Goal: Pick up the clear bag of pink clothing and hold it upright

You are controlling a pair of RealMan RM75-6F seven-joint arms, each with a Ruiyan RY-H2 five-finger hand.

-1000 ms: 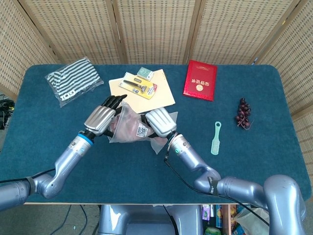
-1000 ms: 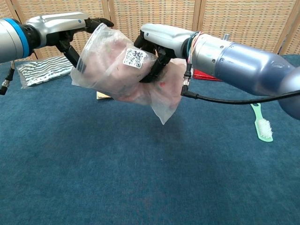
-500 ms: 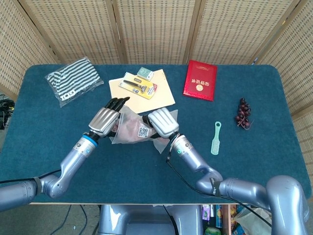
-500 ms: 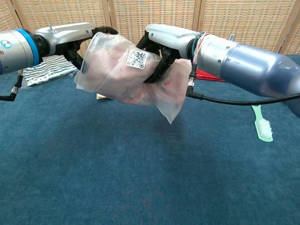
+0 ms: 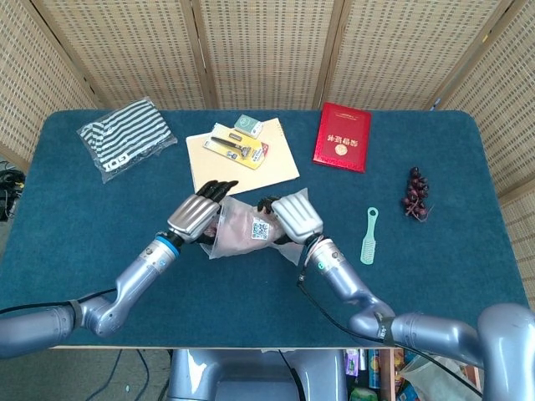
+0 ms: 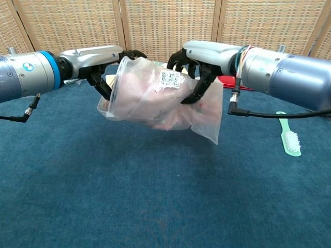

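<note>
Bag (image 6: 155,95) is off the table, centre of frame in both views, gripped by the left hand (image 6: 106,64); the right hand (image 6: 199,67) has its fingers opened at the other side. Two-sided grip would make sense, since the bag is soft and sags. It reads tilted, lower right corner drooping, so not yet upright.

Staged test or lab workspace: a table (image 5: 84,251) covered in dark teal cloth, enclosed from 9 through 12 to 3 o'clock by folding woven-rattan screens (image 5: 267,50), with unrelated household items laid out.
</note>
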